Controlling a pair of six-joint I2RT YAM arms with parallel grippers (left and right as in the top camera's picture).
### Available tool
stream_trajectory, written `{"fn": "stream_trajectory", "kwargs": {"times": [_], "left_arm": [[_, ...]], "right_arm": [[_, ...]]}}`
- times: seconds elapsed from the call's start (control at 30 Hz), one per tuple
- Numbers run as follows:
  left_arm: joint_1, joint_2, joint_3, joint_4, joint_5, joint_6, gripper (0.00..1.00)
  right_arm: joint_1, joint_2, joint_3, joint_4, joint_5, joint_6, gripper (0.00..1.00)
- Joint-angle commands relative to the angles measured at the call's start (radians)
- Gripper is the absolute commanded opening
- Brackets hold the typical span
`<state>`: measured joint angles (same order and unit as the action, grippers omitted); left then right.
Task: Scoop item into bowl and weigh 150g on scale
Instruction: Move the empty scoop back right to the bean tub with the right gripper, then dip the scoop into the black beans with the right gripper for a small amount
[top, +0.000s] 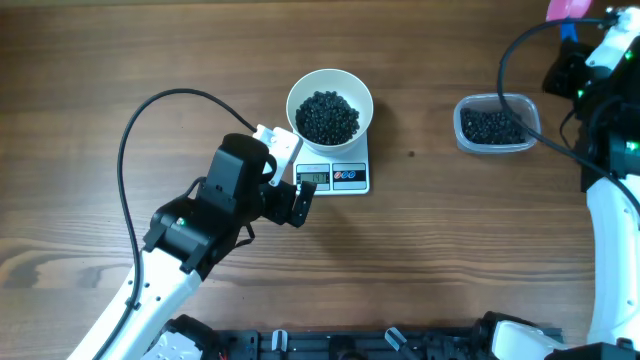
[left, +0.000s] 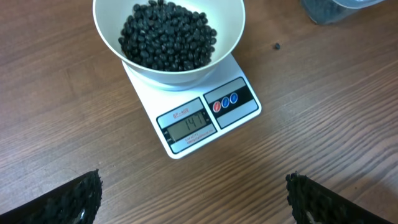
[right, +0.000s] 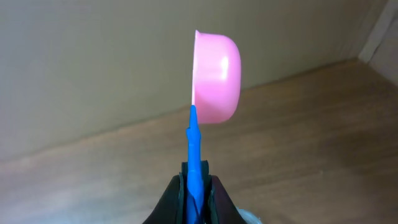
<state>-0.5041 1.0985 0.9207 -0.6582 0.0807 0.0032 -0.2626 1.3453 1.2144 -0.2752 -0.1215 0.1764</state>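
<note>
Left gripper's (left: 194, 200) jaws stand wide apart; just ahead of them, the flat white square scale (left: 186, 127) carries the round white bowl (left: 231, 34) of tiny black beans (left: 166, 37). Right gripper's (right: 198, 190) jaws clamp the blue handle (right: 194, 146) of the small pink plastic scoop (right: 217, 78).

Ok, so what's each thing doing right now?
bowl, sitting on the scale, holding beans.
beans, heaped in the bowl; more in the tub.
scale, switched on, digits showing.
tub, lidless, partly filled.
scoop, held up by its blue handle, tipped on its side.
left gripper, open, empty, near the scale.
right gripper, shut on the scoop's handle.
</note>
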Motion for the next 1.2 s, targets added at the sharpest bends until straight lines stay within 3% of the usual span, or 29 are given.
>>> {"fn": "stream_trajectory", "kwargs": {"times": [0.0, 0.1, 0.2, 0.3, 0.37, 0.53, 0.73, 0.83, 0.93, 1.17], "left_arm": [[-0.004, 0.001, -0.003, 0.000, 0.015, 0.016, 1.00], [-0.004, 0.001, -0.003, 0.000, 0.015, 0.016, 1.00], [-0.004, 0.001, -0.003, 0.000, 0.015, 0.016, 1.00], [-0.004, 0.001, -0.003, 0.000, 0.015, 0.016, 1.00], [-0.004, 0.001, -0.003, 0.000, 0.015, 0.016, 1.00], [-0.004, 0.001, -0.003, 0.000, 0.015, 0.016, 1.00], [-0.004, 0.001, -0.003, 0.000, 0.015, 0.016, 1.00], [-0.004, 0.001, -0.003, 0.000, 0.015, 0.016, 1.00], [-0.004, 0.001, -0.003, 0.000, 0.015, 0.016, 1.00], [-0.004, 0.001, -0.003, 0.000, 0.015, 0.016, 1.00]], "right_arm": [[-0.057, 0.016, 0.008, 0.071, 0.041, 0.217, 0.04], [-0.080, 0.021, 0.008, 0.077, 0.034, 0.425, 0.04], [-0.065, 0.037, 0.008, 0.092, 0.026, 0.749, 0.04], [-0.062, 0.042, 0.008, 0.124, -0.002, 0.799, 0.04], [-0.061, 0.045, 0.008, 0.152, -0.003, 0.672, 0.04], [-0.061, 0.079, 0.008, 0.129, -0.060, 0.200, 0.04], [-0.061, 0.089, 0.008, -0.249, -0.303, -0.219, 0.04], [-0.061, 0.089, 0.008, -0.351, -0.377, -0.322, 0.04], [-0.061, 0.089, 0.008, -0.401, -0.372, -0.473, 0.04], [-0.061, 0.107, -0.008, -0.459, -0.302, -0.659, 0.04]]}}
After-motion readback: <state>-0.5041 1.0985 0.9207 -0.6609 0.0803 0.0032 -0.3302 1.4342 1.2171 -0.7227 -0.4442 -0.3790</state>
